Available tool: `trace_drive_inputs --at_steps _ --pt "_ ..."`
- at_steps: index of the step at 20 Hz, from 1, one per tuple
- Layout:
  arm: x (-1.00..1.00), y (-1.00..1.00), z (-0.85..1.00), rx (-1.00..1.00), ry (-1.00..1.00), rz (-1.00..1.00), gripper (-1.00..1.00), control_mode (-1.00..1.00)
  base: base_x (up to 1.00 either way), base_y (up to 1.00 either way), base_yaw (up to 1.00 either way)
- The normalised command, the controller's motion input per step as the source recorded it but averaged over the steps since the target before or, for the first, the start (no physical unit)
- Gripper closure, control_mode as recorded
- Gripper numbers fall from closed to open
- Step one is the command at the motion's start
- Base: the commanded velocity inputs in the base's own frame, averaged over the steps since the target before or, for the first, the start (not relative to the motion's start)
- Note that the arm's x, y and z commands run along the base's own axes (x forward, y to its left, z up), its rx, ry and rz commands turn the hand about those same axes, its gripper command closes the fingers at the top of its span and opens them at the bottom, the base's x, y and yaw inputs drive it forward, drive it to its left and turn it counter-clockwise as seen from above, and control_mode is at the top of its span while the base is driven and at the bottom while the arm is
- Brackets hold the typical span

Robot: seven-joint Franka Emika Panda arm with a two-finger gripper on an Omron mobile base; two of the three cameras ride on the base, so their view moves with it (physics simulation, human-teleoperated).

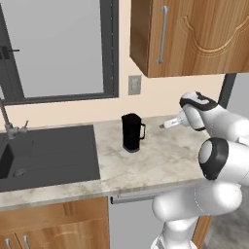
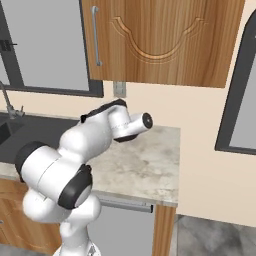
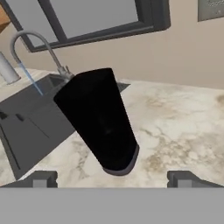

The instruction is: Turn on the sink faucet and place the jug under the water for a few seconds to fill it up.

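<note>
Left base view: the jug [image 1: 132, 132] stands upright on the marble surface [image 1: 160, 160], right of the sink [image 1: 48, 155], handle turned toward the arm; the pincer [image 1: 163, 126] hovers near that handle, apart from it. The sink faucet [image 1: 7, 121] rises at the sink's far left.
Right base view: the arm's own bulk hides the jug; the faucet shows far left.
Hand view: the jug fills the middle between spread fingertips [image 3: 40, 179], nothing pinched; the water [image 3: 31, 79] already runs blue from the spout, which the base views do not show.
Handling: likely rigid, smooth, light while empty and heavier once filled; take the body mid-height or the loop handle.
</note>
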Motion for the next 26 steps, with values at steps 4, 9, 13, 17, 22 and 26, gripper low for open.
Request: trace_drive_inputs --at_steps 4,9,13,17,22,26 --pt "0.22 0.12 -0.16 0.07 0.0 0.14 -1.0 -1.0 0.0 0.0 0.0" --pt "0.17 0.23 -0.25 0.07 -0.1 0.11 -1.0 -1.0 0.0 0.0 0.0" --pt "0.0 0.19 -0.21 0.06 -0.16 0.08 -1.0 -1.0 0.0 0.0 0.0" --pt "0.0 0.14 -0.16 0.0 -0.17 0.07 -1.0 -1.0 0.0 0.0 0.0" --pt "0.05 0.19 -0.12 0.0 -0.13 0.07 -1.0 -1.0 0.0 0.0 0.0" --pt "0.04 0.11 -0.01 0.0 -0.01 0.04 -1.0 -1.0 0.0 0.0 0.0"
